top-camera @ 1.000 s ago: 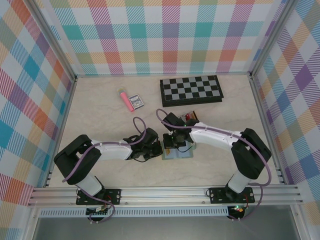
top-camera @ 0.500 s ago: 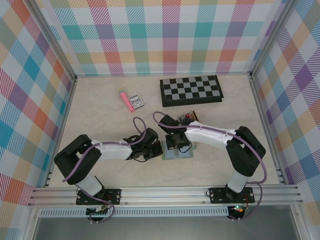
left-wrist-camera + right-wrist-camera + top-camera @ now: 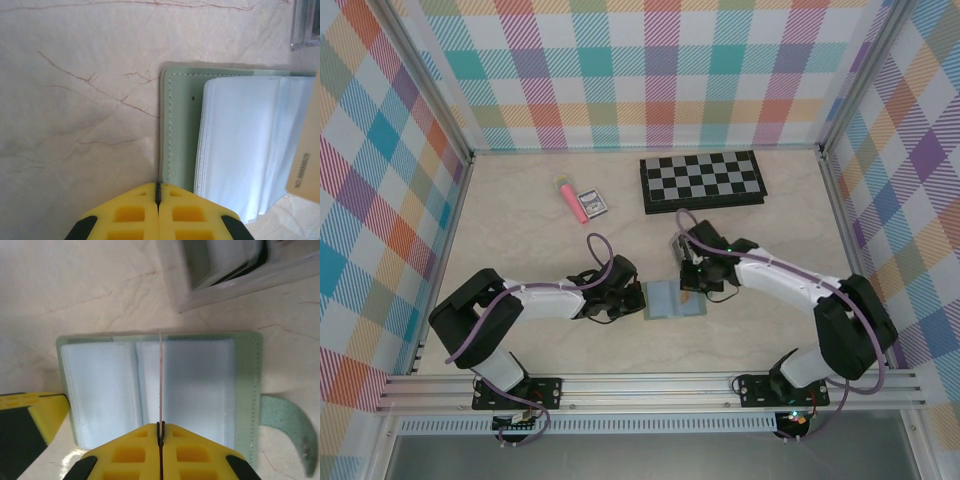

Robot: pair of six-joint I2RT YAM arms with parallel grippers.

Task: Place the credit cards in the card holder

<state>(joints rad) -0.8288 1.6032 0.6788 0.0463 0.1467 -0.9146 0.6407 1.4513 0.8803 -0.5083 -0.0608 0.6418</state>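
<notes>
1. Overhead, the card holder [image 3: 670, 300] is lying open on the surface [image 3: 520, 250], between the two arms and well apart from the chessboard [image 3: 702, 180]. The left gripper [image 3: 628, 298] is sitting at its left edge, and the right gripper [image 3: 694, 283] is hanging just above it.
2. From the left wrist, the yellow jaws are showing pressed together, tips meeting the holder's left edge. I judge they are pinning the cover so it cannot slide or fold shut. Whether any of the cover is caught between them is not clear. A tan credit card [image 3: 305, 165] is tilting in over the clear sleeves [image 3: 240, 145] at the right.
3. From the right wrist, the jaws are gripping that card, seen edge-on as a thin line standing above the centre fold. Holding it upright is probably lining its edge up with a sleeve mouth. The closing tab [image 3: 287, 425] is lying flat on the right, and the slotted rack [image 3: 225, 270] is standing just beyond the holder.
</notes>
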